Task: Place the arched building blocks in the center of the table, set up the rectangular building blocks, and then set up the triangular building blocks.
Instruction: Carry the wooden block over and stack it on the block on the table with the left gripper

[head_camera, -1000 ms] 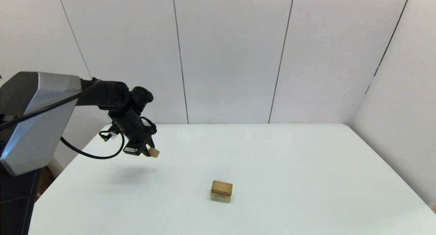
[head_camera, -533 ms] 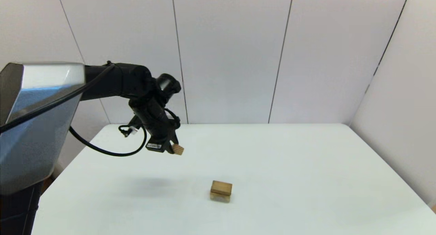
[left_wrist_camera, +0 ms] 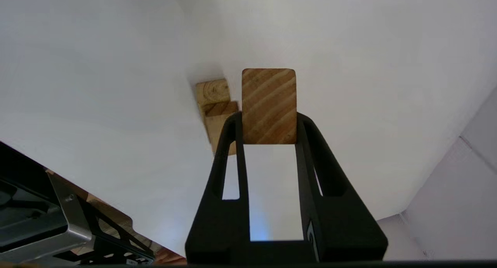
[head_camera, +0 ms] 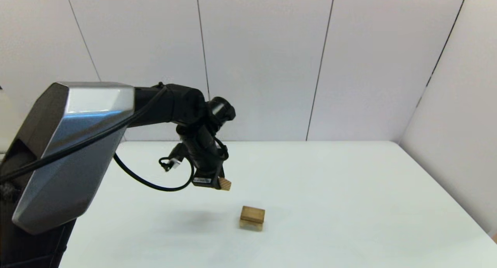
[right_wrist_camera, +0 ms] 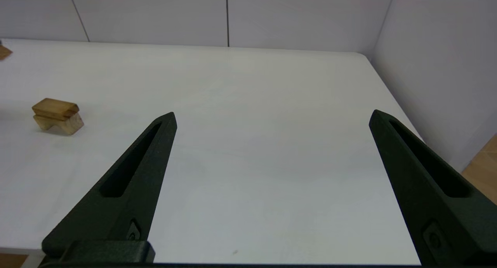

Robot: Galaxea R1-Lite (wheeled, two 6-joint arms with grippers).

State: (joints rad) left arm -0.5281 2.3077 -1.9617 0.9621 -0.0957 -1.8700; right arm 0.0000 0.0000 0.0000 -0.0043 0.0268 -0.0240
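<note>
On the white table [head_camera: 349,206], near its middle, the arched block [head_camera: 251,224] stands with the flat rectangular block [head_camera: 253,213] lying on top of it. The right wrist view shows the same stack, the rectangular block [right_wrist_camera: 55,108] over the arched block [right_wrist_camera: 64,125]. My left gripper [head_camera: 220,185] hangs in the air up and to the left of the stack, shut on the small triangular block [head_camera: 225,184]. In the left wrist view its striped face [left_wrist_camera: 268,105] sits between my fingers [left_wrist_camera: 229,143], with the stack [left_wrist_camera: 215,105] below and beside it. My right gripper [right_wrist_camera: 271,116] is open and holds nothing.
White wall panels close off the table's far edge and its right side. Bare tabletop surrounds the stack on all sides. The left arm's silver link [head_camera: 66,151] and black cable [head_camera: 155,182] fill the left of the head view.
The left arm has swung to the right with the triangular block, and now hangs close to the stack. The stack has not moved.
</note>
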